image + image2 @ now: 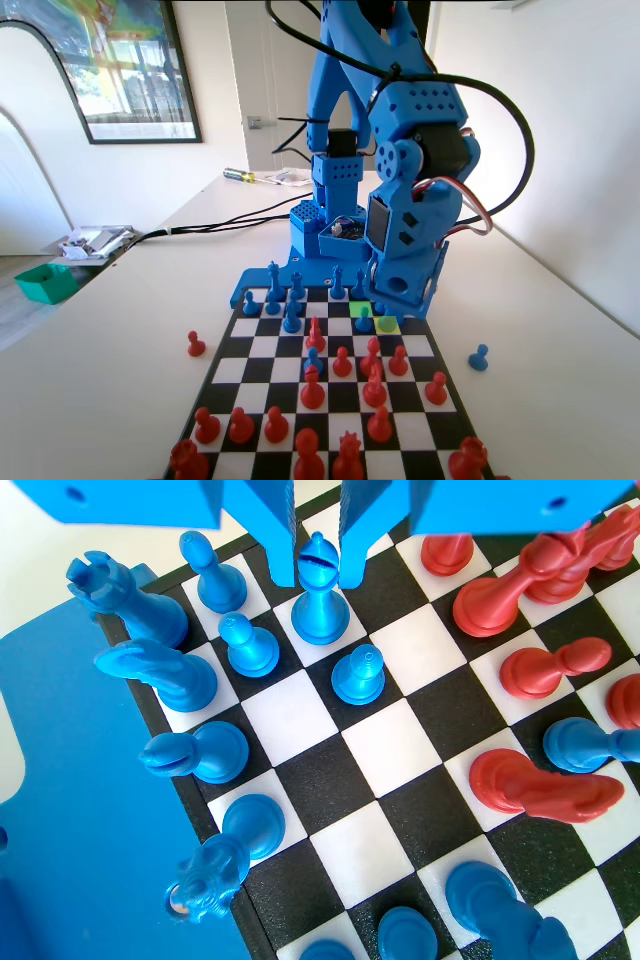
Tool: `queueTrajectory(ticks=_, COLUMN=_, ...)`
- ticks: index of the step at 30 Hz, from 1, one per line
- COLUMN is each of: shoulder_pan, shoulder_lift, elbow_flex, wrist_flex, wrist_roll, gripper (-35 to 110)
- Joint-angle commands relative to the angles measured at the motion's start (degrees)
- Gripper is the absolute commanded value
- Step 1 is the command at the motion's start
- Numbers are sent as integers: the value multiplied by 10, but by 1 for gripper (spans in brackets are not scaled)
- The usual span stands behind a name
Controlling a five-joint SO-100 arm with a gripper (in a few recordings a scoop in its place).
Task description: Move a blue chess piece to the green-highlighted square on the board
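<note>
Straddled a blue piece near the board's blue-side edge with gripper jaws seemingly not yet clamped; needed closing, then lifting.

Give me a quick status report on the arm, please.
Gripper low, jaws flanking head of blue piece, grip unconfirmed. Piece upright on the board. Close by: other blue pieces.
</note>
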Motion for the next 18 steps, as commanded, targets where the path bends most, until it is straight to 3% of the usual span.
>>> queueTrajectory(ticks=1, shoulder_pan=-6, shoulder_lift=40, elbow_flex=6, wrist_flex=14, wrist_roll=-5, gripper=10)
queueTrajectory(ticks=11, shoulder_pan=4, shoulder_lift=58, elbow_flex=9, wrist_flex=28, wrist_roll=-18, gripper=10)
queueTrajectory(ticks=18, shoulder_pan=8, shoulder_lift=62, elbow_flex=5, wrist_flex=42, wrist_roll=-26, gripper=2)
